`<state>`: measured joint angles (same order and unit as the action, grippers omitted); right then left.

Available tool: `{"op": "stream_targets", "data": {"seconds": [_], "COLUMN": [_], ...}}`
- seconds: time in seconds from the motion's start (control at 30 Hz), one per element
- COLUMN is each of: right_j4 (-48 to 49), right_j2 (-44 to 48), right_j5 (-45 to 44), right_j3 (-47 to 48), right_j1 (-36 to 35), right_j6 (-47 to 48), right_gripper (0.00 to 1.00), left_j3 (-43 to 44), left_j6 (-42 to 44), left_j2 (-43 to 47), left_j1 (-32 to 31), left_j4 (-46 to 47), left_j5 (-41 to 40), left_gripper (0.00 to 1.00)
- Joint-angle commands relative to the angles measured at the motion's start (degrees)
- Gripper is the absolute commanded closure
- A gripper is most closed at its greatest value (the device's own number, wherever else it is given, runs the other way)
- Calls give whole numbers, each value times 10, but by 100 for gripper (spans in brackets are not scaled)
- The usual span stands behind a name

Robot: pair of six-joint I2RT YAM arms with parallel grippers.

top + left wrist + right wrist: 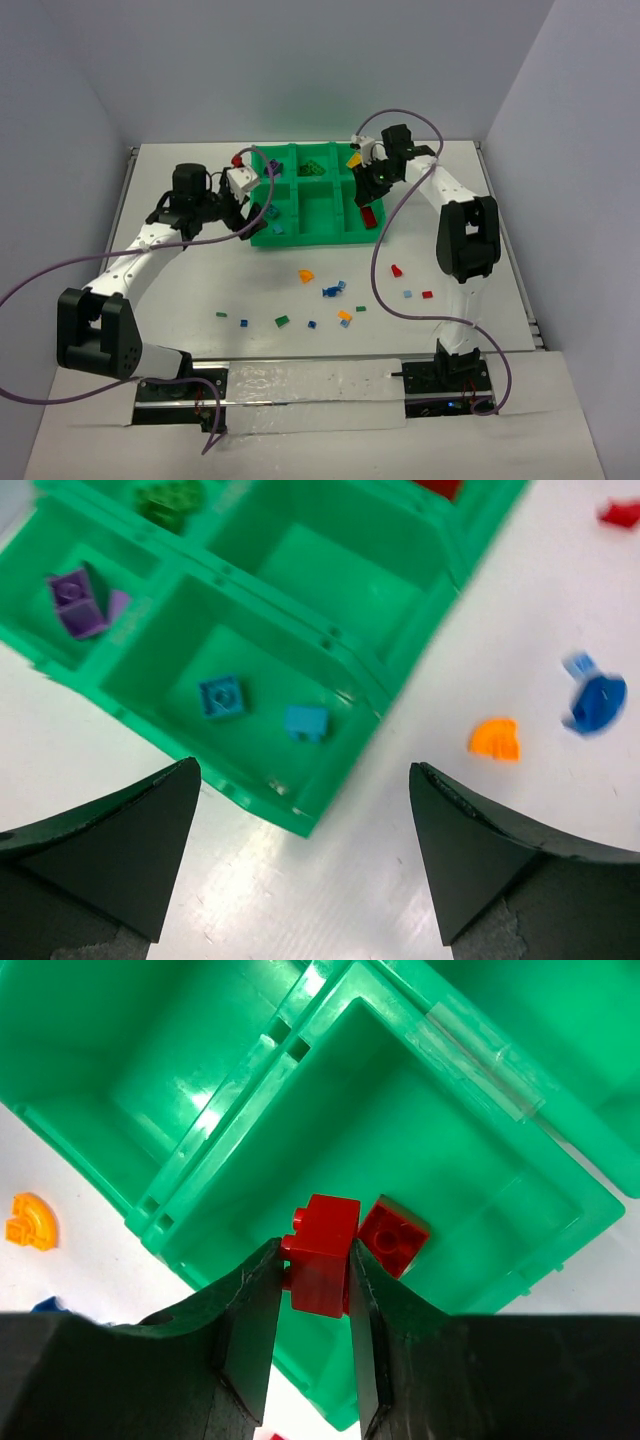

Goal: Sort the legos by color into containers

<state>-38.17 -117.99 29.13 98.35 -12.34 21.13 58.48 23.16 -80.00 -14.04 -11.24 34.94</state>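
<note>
The green tray [300, 240] stands at the table's far middle. My right gripper [312, 1250] is shut on a red brick [322, 1255] and holds it over the tray's near right compartment [450, 1150], where another red brick [393, 1235] lies. In the top view that gripper [367, 200] is over the tray's right side. My left gripper [303, 770] is open and empty, hovering at the tray's near left corner [257, 216]. Below it, two blue bricks [222, 696] lie in one compartment and purple bricks [80, 600] in the compartment beyond.
Several loose legos lie on the table in front of the tray: an orange piece [306, 275], a blue piece [328, 291], a red one [396, 270], a green one [282, 321]. Purple cables loop over both arms. White walls enclose the table.
</note>
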Motion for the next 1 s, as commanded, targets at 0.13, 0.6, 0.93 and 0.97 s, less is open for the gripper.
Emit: {"op": "stream_targets", "data": {"seconds": [0.13,0.6,0.93,0.97], "right_j4": [0,17,23,24], "right_j2": [26,146,241,246], "right_j5": [-17,1,-26,-27], "right_j3": [25,-15,-102,-111], "right_j1": [-10,-4,21,25], "right_j6": [-1,-41,-32,-31], "right_gripper": [28,12,11,11], "left_j3": [30,-36,-62,-64], "left_j6": [263,546,511,508], "left_j2": [-26,-50,-49,-47], "left_j1": [-8,-101,-147,-148], "left_j4": [-221,-324,-273,-270], "left_j5": [145,114,82,80], "left_gripper": [10,19,23,24]}}
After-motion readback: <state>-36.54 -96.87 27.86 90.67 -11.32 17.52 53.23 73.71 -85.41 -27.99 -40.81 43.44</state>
